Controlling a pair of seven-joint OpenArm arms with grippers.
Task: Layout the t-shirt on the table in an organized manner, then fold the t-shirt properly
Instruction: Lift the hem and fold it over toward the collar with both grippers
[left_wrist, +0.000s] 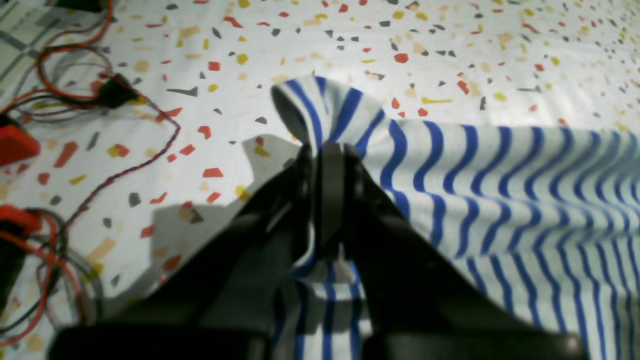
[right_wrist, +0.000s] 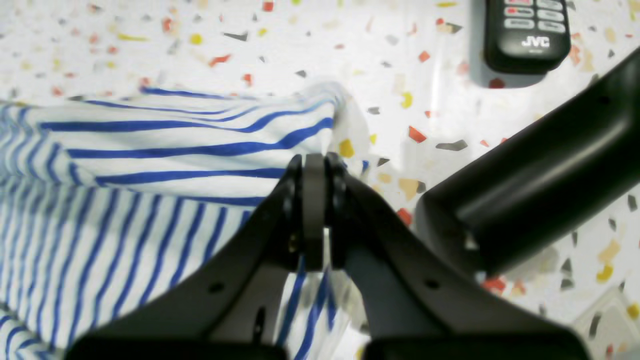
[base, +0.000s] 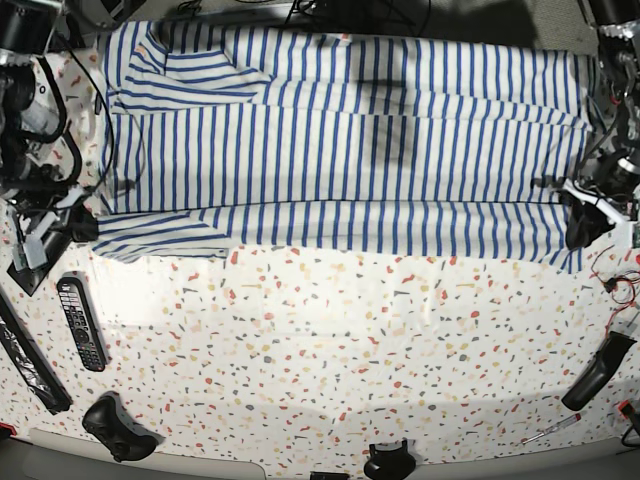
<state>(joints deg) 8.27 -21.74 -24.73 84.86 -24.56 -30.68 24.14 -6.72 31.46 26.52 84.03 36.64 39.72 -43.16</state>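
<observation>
The white, blue-striped t-shirt (base: 340, 140) lies across the far half of the terrazzo table (base: 330, 340), its near edge lifted. My left gripper (left_wrist: 325, 150) is shut on a bunched corner of the t-shirt (left_wrist: 500, 190); in the base view the left gripper (base: 580, 225) is at the shirt's near right corner. My right gripper (right_wrist: 313, 167) is shut on the edge of the t-shirt (right_wrist: 150, 165); in the base view the right gripper (base: 85, 225) is at the near left corner, by a sleeve. The navy neck trim does not show.
A black JVC remote (right_wrist: 527, 32) lies just in front of the right gripper; it also shows in the base view (base: 82, 322). Red and black cables (left_wrist: 75, 85) lie left of the left gripper. Black objects (base: 118, 425) (base: 598, 372) sit near the front edge.
</observation>
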